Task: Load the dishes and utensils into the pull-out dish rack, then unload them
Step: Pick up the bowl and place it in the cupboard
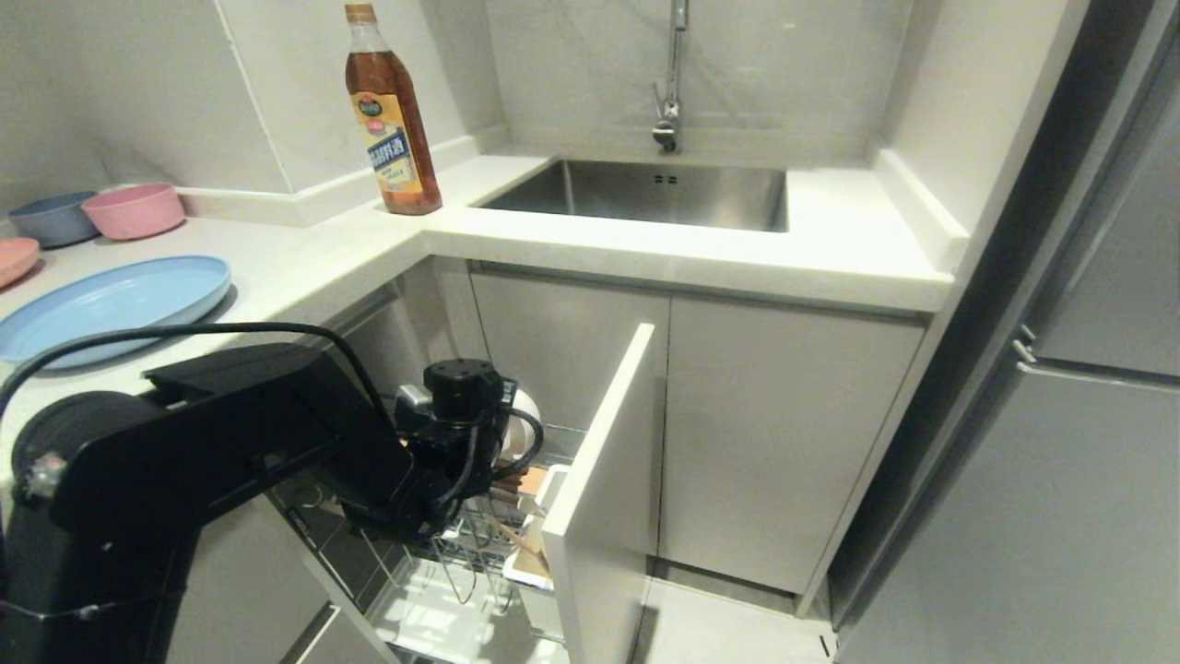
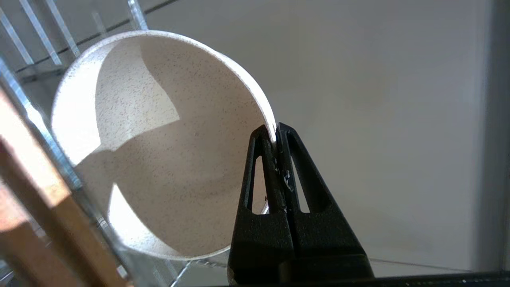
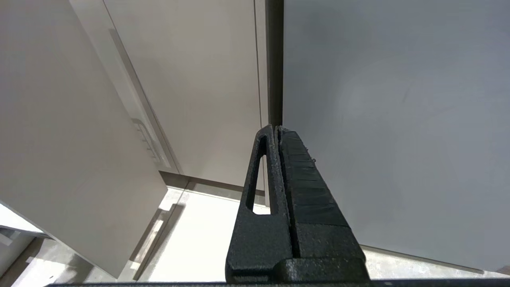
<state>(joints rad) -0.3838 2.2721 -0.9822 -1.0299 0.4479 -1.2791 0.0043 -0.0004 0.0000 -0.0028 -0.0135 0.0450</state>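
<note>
My left arm point(image 1: 277, 443) reaches down into the pull-out dish rack point(image 1: 461, 563), which stands drawn out behind its white front panel point(image 1: 604, 480). In the left wrist view my left gripper point(image 2: 275, 133) is shut on the rim of the speckled white bowl point(image 2: 159, 139), which stands tilted on edge among the chrome wires. A little of the bowl point(image 1: 528, 408) shows behind the wrist in the head view. Thin wooden chopsticks point(image 1: 516, 538) lean in the rack by the panel. The light-blue plate point(image 1: 115, 300) lies on the counter at the left. The spoon is hidden. My right gripper point(image 3: 277, 127) is shut and empty, facing cabinet fronts.
An oil bottle point(image 1: 392, 120) stands in the counter corner beside the steel sink point(image 1: 645, 189) and tap point(image 1: 670, 92). A pink bowl point(image 1: 135, 209), a grey-blue bowl point(image 1: 51, 217) and a pink plate point(image 1: 14, 258) sit at the far left. A tall grey fridge point(image 1: 1060, 415) fills the right.
</note>
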